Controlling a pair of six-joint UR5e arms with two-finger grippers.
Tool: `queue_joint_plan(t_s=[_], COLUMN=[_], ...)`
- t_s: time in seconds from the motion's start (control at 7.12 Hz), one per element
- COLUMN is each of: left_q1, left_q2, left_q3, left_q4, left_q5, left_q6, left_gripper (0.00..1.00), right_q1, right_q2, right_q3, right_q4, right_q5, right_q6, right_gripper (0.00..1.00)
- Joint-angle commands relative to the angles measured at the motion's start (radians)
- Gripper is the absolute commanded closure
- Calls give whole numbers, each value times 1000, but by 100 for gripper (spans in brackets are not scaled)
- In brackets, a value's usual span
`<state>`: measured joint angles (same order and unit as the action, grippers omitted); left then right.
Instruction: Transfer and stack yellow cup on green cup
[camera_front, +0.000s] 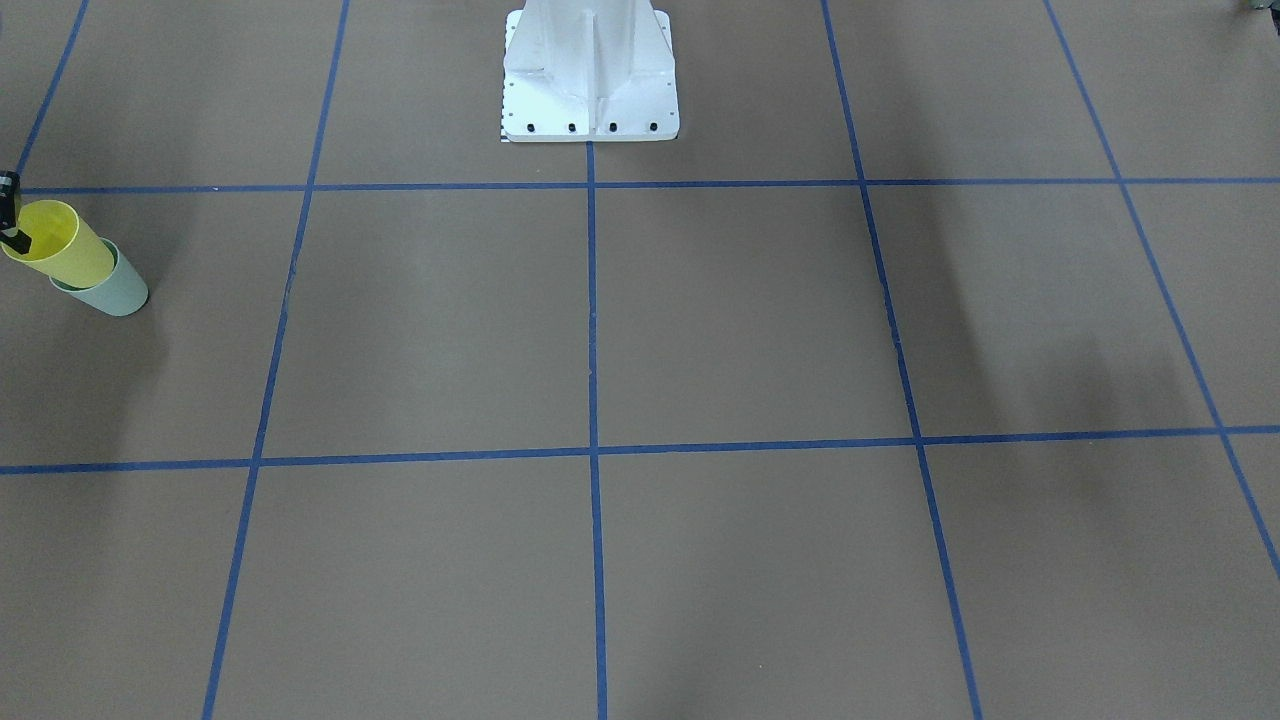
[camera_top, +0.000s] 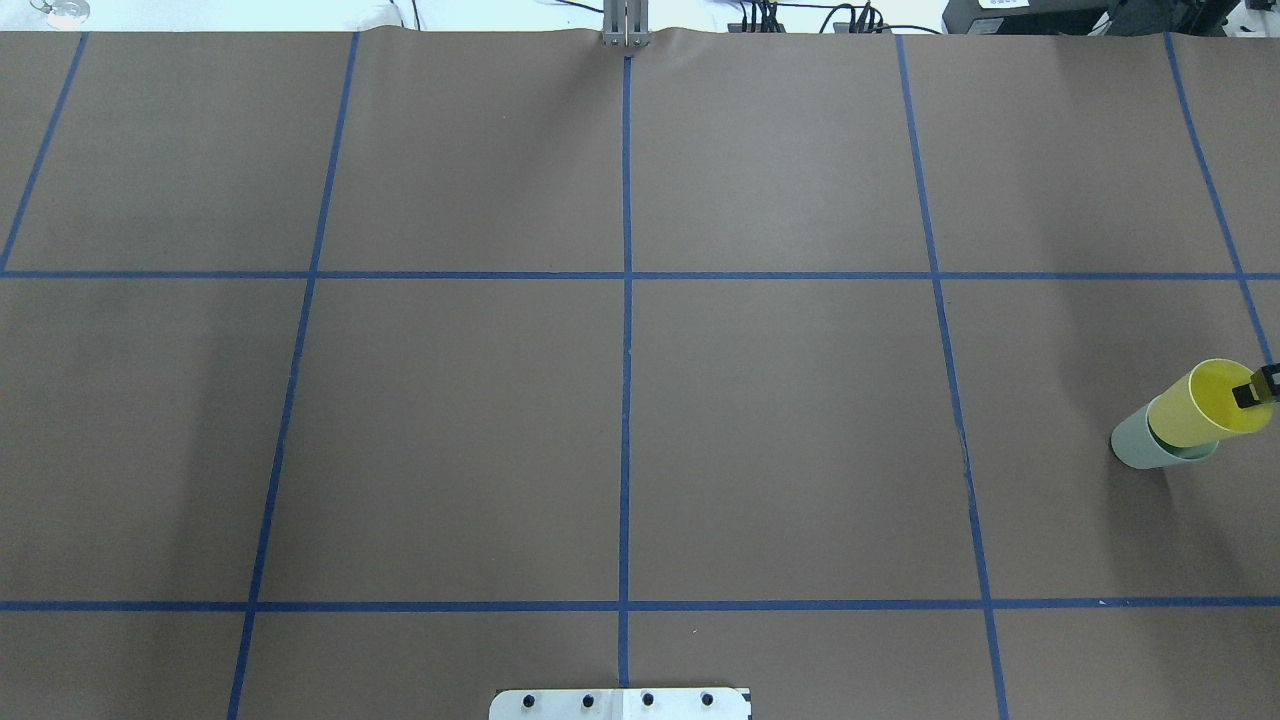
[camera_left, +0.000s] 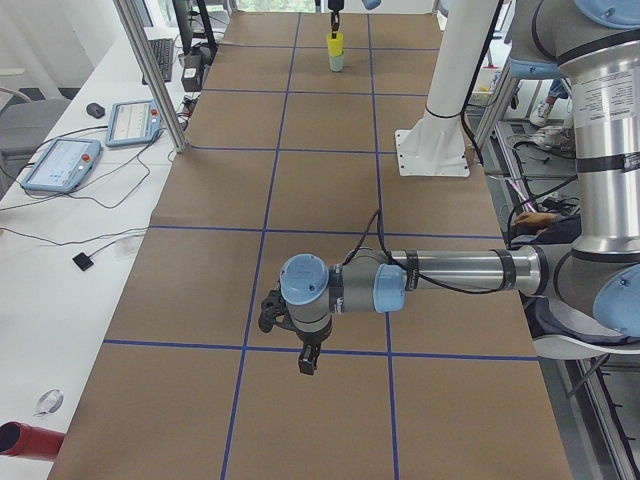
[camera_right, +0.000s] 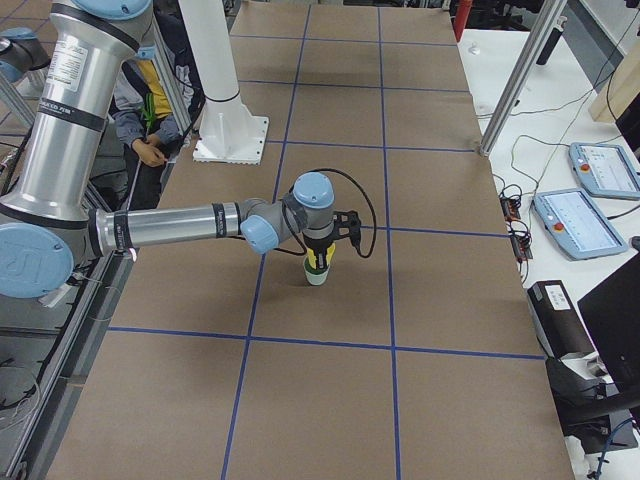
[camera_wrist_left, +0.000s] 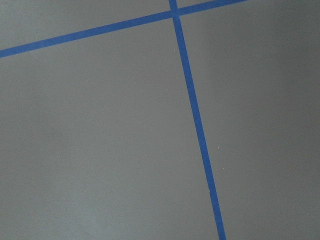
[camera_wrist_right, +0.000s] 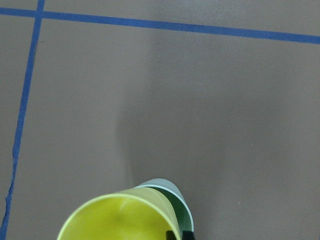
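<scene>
Frame edges cut off my right gripper; the base of the yellow cup hides inside the green cup; my left gripper is out of the top view

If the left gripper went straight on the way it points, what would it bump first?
The left gripper points down, so it would probably hit the brown table paper first, beside a blue tape line. Nothing else shows under it.

Brown table gridded with blue tape
</scene>
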<state>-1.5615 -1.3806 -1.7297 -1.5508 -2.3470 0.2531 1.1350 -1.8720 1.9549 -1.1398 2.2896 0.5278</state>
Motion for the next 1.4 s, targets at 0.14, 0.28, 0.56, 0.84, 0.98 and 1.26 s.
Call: queue_joint_plan(t_s=[0.14, 0.28, 0.56, 0.84, 0.98, 1.26], left_q1=[0, 0, 0, 0, 0, 0], left_q2=[0, 0, 0, 0, 0, 0], left_q3=[-2, -2, -1, -4, -4, -4], left_q4=[0, 0, -2, 0, 0, 0], left_q5=[0, 0, 0, 2, 2, 2], left_q6=[0, 2, 5, -2, -2, -3], left_gripper=[0, 0, 0, 0, 0, 0], right_q1=[-6, -6, 9, 122, 225, 413], right_q2=[1, 2, 1, -4, -1, 92], right_q3=[-1, 2, 4, -4, -1, -4], right_q4=[2, 2, 0, -68, -209, -541], right_q5=[-10, -10, -7, 5, 8, -10], right_q6=[-9, -11, -17, -146, -328, -648], right_gripper=[0, 0, 0, 0, 0, 0])
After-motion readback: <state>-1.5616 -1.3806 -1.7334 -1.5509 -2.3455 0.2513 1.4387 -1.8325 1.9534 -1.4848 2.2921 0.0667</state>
